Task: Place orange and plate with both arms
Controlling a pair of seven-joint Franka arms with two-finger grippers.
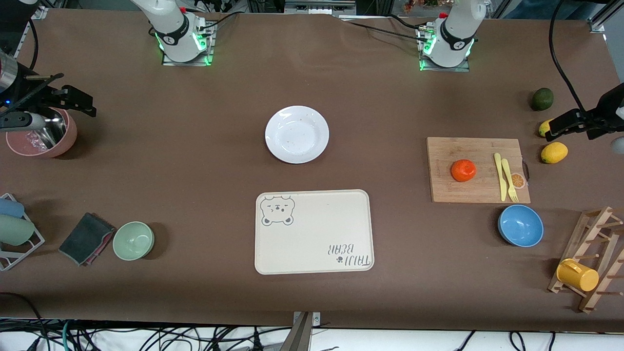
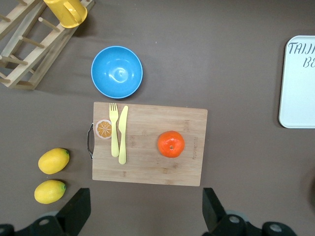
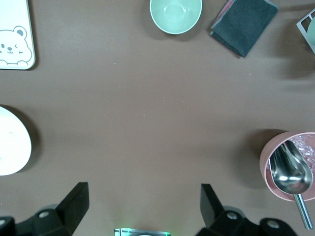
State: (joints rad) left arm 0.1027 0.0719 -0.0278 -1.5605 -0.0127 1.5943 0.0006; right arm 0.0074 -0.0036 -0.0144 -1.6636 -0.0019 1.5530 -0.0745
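Brown table (image 1: 195,161) is holding the plate (image 1: 297,134) at mid-table and the orange (image 1: 463,170) on a cutting board (image 1: 475,190), while the left gripper (image 2: 142,216) and right gripper (image 3: 142,209) are hovering with fingers wide, empty, seemingly awaiting pickup.

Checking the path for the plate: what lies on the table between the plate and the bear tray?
Nothing: the front view shows only bare brown table between the plate and the bear tray.

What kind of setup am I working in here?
Likely a lab tabletop staged as a kitchen: brown-covered table, loose cables along its edge, wooden cutting board with yellow plastic cutlery.
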